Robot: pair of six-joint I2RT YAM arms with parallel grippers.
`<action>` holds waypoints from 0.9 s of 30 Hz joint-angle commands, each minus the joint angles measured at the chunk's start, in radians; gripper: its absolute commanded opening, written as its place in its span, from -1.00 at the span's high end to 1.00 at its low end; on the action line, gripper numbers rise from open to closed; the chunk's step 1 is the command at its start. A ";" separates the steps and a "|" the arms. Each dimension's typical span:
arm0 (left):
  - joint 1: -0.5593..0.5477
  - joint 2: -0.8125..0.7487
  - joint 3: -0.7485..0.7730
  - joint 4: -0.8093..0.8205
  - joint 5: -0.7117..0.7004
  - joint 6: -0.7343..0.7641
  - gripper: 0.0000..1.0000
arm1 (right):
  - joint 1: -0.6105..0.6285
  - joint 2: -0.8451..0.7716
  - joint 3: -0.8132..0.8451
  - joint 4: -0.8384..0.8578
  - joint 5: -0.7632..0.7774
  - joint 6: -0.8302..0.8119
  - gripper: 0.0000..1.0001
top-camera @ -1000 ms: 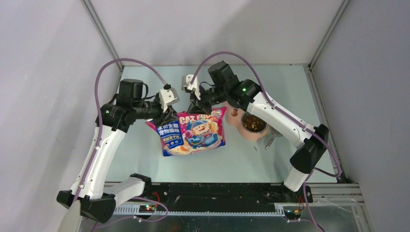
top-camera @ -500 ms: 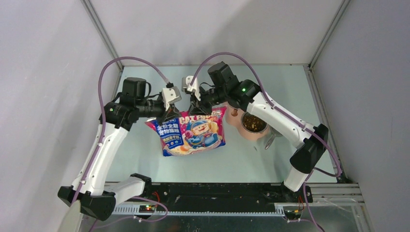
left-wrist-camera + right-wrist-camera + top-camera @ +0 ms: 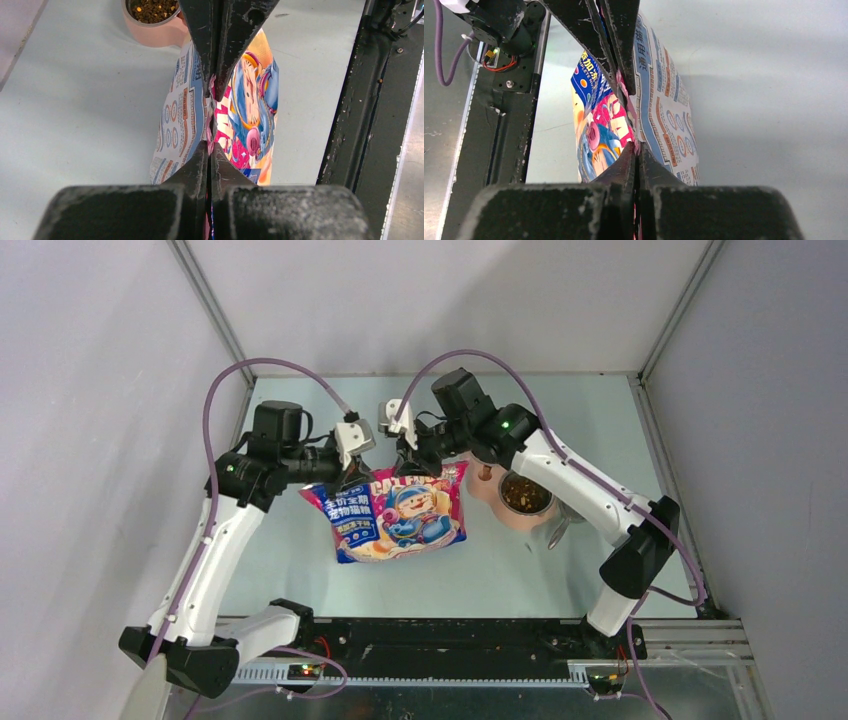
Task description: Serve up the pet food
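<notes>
Near the middle of the table [image 3: 290, 550], the printed bag [image 3: 400, 515] is held up by its top seam. The left claw [image 3: 210, 149] is pressed together on the seam at the bag's 11 o'clock corner, and the right claw [image 3: 636, 149] pinches the same seam at about 12 o'clock, so the two face each other. Some pet food [image 3: 522, 493] already lies in the pink bowl [image 3: 155, 35], at 3 o'clock from the bag. More is probably inside the bag, but the wrist views do not show its inside. A thin grey piece at the bowl's 5 o'clock side may be the scoop [image 3: 556, 530]; it is too small to be sure. I judge the pellets to be light, hard and loose, so they will roll and scatter and cannot be pinched one by one. They are better moved by tilting the bag or with a scoop. The bag film looks glossy and soft, so it may slip, and the flat seam is the safest place to hold it.
</notes>
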 commanded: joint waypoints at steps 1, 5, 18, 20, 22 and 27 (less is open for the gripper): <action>-0.007 -0.030 -0.002 0.018 0.019 0.009 1.00 | -0.032 -0.047 0.000 -0.030 0.024 -0.043 0.94; -0.006 -0.037 0.000 0.003 0.009 0.019 1.00 | -0.054 -0.079 -0.012 -0.056 0.050 -0.080 0.61; -0.007 -0.040 -0.001 -0.009 -0.010 0.032 1.00 | -0.108 -0.179 -0.085 -0.065 0.129 -0.118 0.32; -0.006 -0.039 0.001 -0.012 -0.013 0.036 1.00 | -0.124 -0.183 -0.081 -0.112 0.109 -0.167 0.85; -0.006 -0.034 0.007 -0.021 -0.017 0.040 1.00 | -0.143 -0.181 -0.068 -0.144 0.105 -0.170 1.00; -0.006 -0.026 0.019 -0.025 -0.019 0.045 1.00 | -0.186 -0.207 -0.075 -0.191 0.106 -0.200 1.00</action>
